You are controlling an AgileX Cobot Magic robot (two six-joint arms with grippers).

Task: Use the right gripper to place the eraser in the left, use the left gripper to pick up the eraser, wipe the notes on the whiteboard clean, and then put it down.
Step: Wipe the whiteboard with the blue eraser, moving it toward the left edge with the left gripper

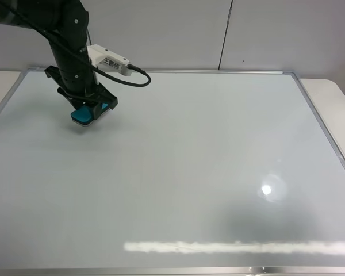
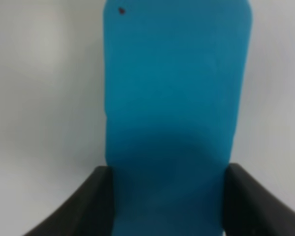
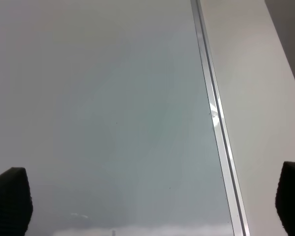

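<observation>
The teal-blue eraser is on the left part of the whiteboard, toward its back edge. My left gripper is shut on it from above. In the left wrist view the eraser fills the middle, its teal face toward the camera, with a black finger pressed against each long side. My right gripper is open and empty, its fingertips wide apart over the whiteboard near its right frame. The right gripper is outside the exterior high view. No notes show on the board; any under the eraser are hidden.
The silver frame runs along the board's right edge, with pale table beyond it. A lamp glare spot and a bright streak reflect near the board's front. A black cable loops off the left arm's white housing.
</observation>
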